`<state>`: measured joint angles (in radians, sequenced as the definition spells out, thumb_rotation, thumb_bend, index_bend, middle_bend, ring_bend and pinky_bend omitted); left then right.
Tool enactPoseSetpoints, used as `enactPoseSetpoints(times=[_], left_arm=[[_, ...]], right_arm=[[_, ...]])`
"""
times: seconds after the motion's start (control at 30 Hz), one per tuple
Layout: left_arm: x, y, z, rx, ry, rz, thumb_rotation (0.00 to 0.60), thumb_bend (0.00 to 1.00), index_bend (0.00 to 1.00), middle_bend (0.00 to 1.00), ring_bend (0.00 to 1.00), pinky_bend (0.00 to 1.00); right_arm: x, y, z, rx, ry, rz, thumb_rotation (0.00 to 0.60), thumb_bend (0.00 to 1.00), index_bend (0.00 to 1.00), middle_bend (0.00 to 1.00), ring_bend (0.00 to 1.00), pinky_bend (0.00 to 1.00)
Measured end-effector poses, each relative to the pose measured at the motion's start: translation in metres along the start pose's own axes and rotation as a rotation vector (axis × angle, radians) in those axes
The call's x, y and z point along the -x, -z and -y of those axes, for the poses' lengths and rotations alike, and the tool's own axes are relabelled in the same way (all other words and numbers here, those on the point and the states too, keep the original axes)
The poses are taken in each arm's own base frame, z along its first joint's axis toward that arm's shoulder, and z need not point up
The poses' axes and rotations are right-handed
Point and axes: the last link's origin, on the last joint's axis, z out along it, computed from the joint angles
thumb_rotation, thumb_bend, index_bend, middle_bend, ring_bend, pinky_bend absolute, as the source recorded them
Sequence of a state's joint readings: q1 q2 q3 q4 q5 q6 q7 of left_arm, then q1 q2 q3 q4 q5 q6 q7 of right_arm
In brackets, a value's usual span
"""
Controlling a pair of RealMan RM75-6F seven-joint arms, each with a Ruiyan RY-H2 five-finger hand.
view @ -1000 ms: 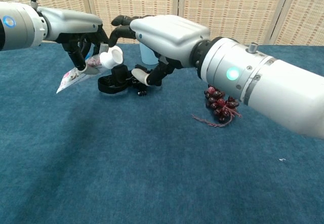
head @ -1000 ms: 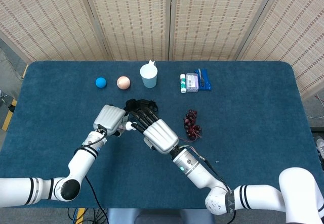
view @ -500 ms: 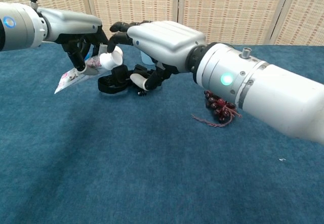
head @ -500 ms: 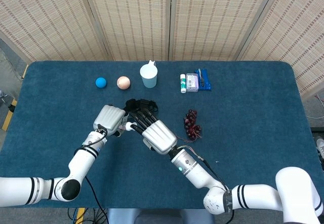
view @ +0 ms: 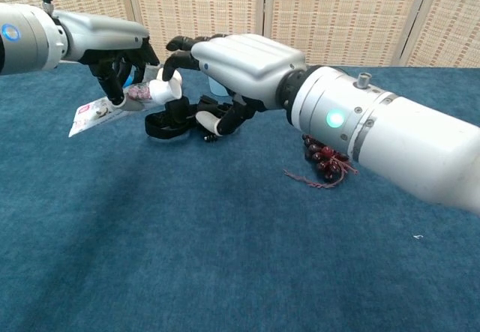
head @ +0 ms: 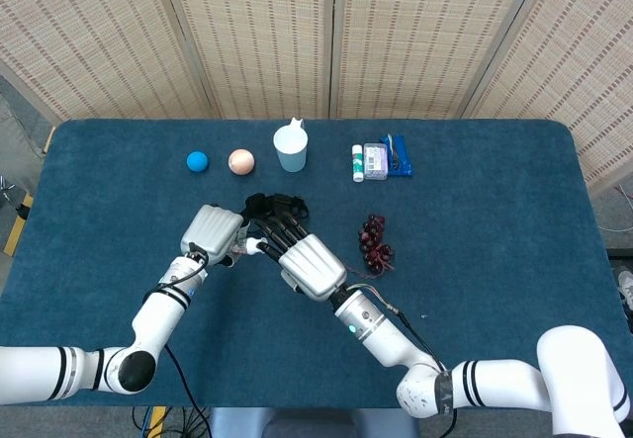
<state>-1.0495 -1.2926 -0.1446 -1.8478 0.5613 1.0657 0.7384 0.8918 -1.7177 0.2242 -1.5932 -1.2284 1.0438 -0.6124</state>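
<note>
Left robot hand [view: 120,66] holds a tube [view: 112,107] mid-left in chest view, lifted off the surface [view: 225,257]. Right robot hand [view: 225,62] is open near the white cap [view: 163,89] at the tube's end.

Progress, judging from now frames only: only the left grip looks set, cap looks seated on the tube, so unscrewing or pulling it off is probably what's left. Can't tell if it's loosened at all.

Orientation: tube long axis runs roughly left-right in chest view, cap end toward frame centre and slightly up, flat crimped tail toward the left edge, drooping.

Nearby: black strap thing [view: 169,122] under the robot hands, grapes [view: 326,160] to the right, cup [head: 291,147] near top in head view.
</note>
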Motion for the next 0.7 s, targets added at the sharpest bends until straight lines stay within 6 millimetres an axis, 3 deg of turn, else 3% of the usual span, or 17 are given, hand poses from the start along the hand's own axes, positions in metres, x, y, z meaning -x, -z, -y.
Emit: enactPoseSetpoints(times=[0.7], left_arm=[[-0.0019, 0.0024, -0.0009, 0.008, -0.015, -0.008, 0.600, 0.40, 0.58, 0.74, 0.54, 0.33]], right_arm=[[0.0045, -0.0006, -0.0059, 0.011, -0.001, 0.045, 0.600, 0.39, 0.23, 0.00, 0.00, 0.00]])
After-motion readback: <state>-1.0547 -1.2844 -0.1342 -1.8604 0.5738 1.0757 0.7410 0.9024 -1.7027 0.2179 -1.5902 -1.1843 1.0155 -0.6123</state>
